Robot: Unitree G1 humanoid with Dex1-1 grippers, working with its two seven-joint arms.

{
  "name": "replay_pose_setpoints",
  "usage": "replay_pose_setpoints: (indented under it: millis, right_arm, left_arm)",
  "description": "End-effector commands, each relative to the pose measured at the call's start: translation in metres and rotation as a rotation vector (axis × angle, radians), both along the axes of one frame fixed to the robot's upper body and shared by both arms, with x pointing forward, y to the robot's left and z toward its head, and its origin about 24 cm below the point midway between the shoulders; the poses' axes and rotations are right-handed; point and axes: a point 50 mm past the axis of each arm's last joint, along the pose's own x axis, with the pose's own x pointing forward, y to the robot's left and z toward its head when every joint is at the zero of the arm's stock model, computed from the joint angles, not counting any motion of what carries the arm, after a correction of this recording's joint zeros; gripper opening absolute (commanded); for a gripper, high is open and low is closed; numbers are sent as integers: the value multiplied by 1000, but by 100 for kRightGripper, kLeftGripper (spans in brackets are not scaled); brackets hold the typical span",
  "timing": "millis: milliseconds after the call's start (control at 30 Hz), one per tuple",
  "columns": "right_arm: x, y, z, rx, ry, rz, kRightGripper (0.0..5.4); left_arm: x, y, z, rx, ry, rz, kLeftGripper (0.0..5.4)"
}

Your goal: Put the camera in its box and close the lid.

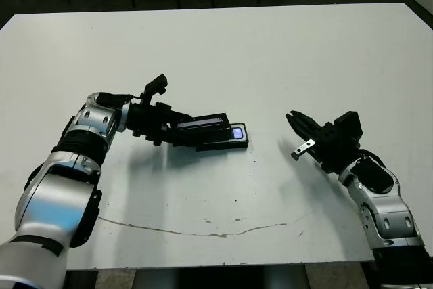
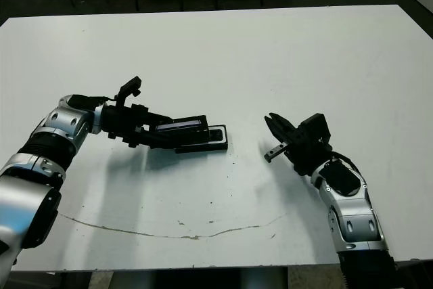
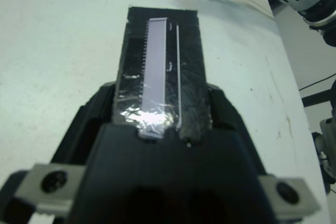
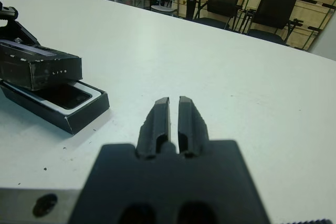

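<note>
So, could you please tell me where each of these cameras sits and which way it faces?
Left and right eye views: on the head, looking down at the white table; both arms show.
Left wrist view: looks along the left claw, shut on the lid.
Right wrist view: looks along the shut right claw across the table.
Shared: the eye and right wrist views show the box with the camera inside.

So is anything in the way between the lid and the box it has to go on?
Nothing visible is. The left tool holds the lid tilted above the box, its far end still raised off it. The camera already lies inside the tray. The right tool sits apart on the bare table.
</note>
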Motion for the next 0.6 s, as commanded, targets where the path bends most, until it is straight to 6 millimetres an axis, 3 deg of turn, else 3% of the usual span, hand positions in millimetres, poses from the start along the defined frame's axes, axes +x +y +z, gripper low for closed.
replay_pose_setpoints:
  millis: [33, 600]
  right_arm:
    - [-3, -1, -7, -5, 19, -1, 0]
    - [-5, 1, -12, -9, 24, 5, 0]
  left_arm:
    - [-10, -4, -23, 18, 93, 1, 279]
    - [-11, -7, -29, -19, 52, 36, 279]
